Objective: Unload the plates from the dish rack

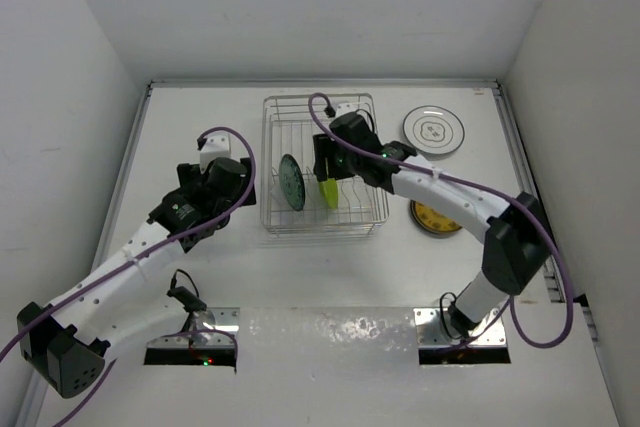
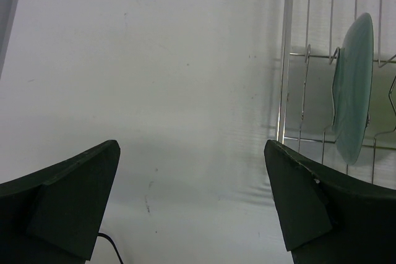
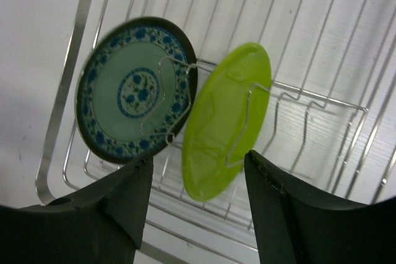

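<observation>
The silver wire dish rack (image 1: 322,107) stands mid-table. Two plates are upright in its tines: a dark-rimmed one with a blue pattern (image 1: 292,182) (image 3: 133,88) and a lime green one (image 1: 329,191) (image 3: 226,115). My right gripper (image 1: 327,169) (image 3: 198,159) hangs over the rack, open. Its fingers stand either side of the lime plate's edge with a gap on each side. My left gripper (image 1: 232,169) (image 2: 192,146) is open over bare table just left of the rack (image 2: 286,60). From there the patterned plate (image 2: 354,91) shows edge-on.
A white plate with dark rings (image 1: 434,131) lies flat on the table right of the rack. A tan-yellow plate (image 1: 436,217) lies nearer, partly under my right arm. White walls close in the table at the left, back and right.
</observation>
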Robot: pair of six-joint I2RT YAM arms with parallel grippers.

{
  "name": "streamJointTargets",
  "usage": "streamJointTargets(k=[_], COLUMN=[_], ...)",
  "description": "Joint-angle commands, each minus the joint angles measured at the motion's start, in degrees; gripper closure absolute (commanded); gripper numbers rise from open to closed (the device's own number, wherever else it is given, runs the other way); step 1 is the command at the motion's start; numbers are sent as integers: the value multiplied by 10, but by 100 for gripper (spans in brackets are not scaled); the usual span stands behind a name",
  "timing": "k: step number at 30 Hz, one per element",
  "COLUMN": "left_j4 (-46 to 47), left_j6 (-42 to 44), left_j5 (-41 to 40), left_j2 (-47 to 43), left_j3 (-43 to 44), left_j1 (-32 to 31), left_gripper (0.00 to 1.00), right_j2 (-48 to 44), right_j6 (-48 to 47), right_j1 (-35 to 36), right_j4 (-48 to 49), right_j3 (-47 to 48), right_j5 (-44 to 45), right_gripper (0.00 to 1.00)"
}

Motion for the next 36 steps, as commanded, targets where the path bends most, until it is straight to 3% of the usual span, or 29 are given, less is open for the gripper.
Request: streamJointTargets(k=[1,7,8,9,12,16,22,29,31,36], left_j4=[13,15,14,15,16,17,20,20,21,22], left_j6=[-3,-2,-1,0,0,1,3,3,3,3], left_j5=[-4,1,2,2,4,7,13,13,13,15], left_j2=[-11,-14,-15,-16,-18,-19,-20,-21,-20,-21], left_j3=[3,3,3,3,2,2,2,1,1,1], left_j1=[6,5,6,6,6,6,6,6,5,6], left_gripper=[0,0,0,0,0,0,0,0,0,0], right_j2=[37,88,92,94,91,66,-11,-177,-214,-237], right_j6=[20,24,26,31,46,67,128,188,175,13], right_j1=[17,26,25,26,28,33,32,33,32,28], right_j4=[11,1,1,5,28,51,145,239,227,36], right_j3=[48,70,70,69,53,34,-50,-139,-140,-38], right_j5=[27,74,79,80,75,78,93,136,154,225], right_gripper=[41,62,67,78,94,100,100,100,100,100])
